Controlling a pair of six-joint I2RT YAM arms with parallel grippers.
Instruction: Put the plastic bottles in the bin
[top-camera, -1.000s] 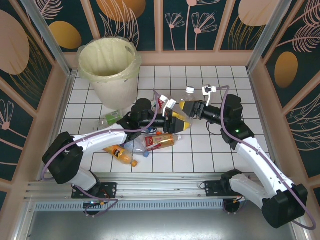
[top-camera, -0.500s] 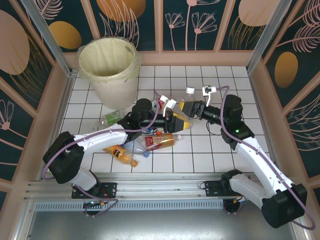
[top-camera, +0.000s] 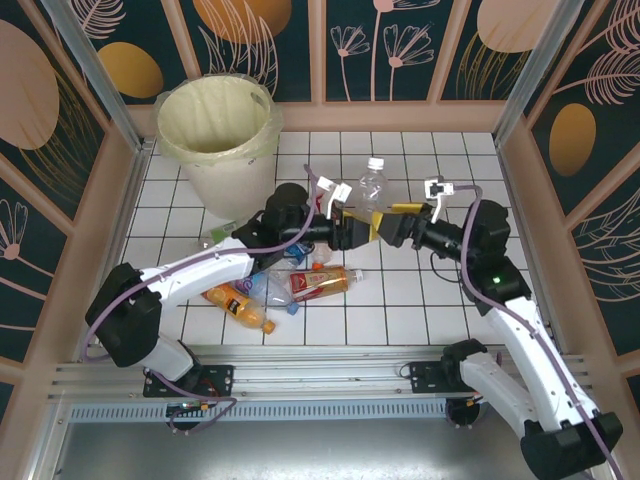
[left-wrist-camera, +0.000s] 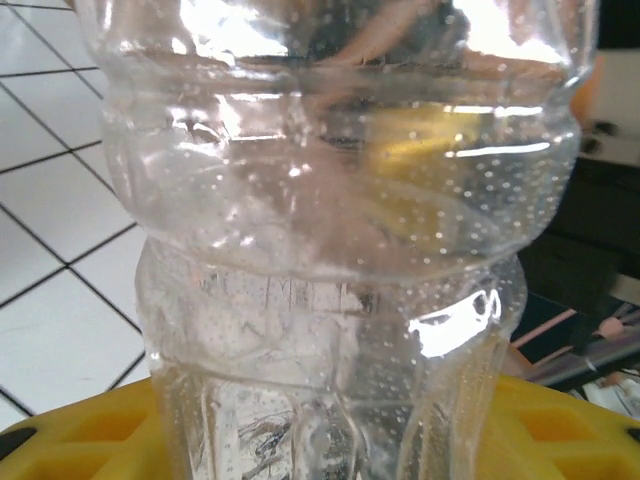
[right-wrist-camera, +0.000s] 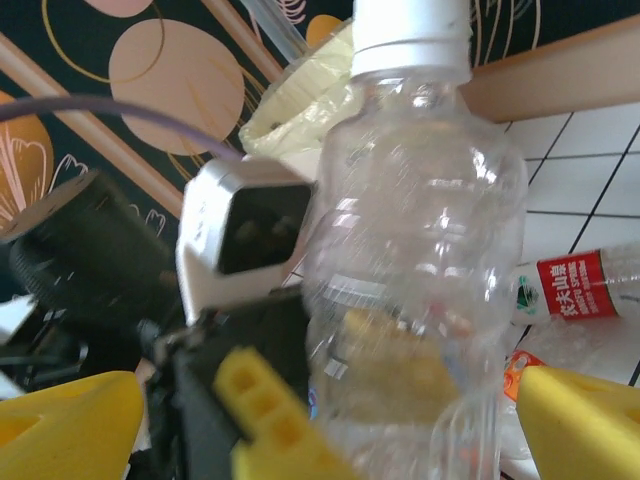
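Observation:
A clear plastic bottle (top-camera: 372, 187) with a white cap stands nearly upright above the tiled floor, with my left gripper (top-camera: 356, 229) shut on its lower body. In the left wrist view the bottle (left-wrist-camera: 330, 220) looms between the yellow fingers (left-wrist-camera: 80, 432). My right gripper (top-camera: 393, 223) faces it from the right, open. In the right wrist view its fingers (right-wrist-camera: 575, 425) stand wide on either side of the bottle (right-wrist-camera: 415, 260) without touching it. The cream bin (top-camera: 165, 115) with its pale yellow bag stands at the back left. More bottles lie under the left arm: an orange one (top-camera: 240, 307), a red-labelled one (top-camera: 322, 282) and a green-labelled one (top-camera: 222, 238).
Wooden patterned walls close in the tiled floor on three sides. A crushed clear bottle (top-camera: 270, 292) with a blue cap lies among the pile. The red-labelled bottle (right-wrist-camera: 575, 290) lies on the tiles to the left of the held one. The bin's bag (right-wrist-camera: 300, 100) shows past the left gripper.
The left gripper has taken over the clear bottle from the right gripper. The right gripper has opened wide around the bottle.

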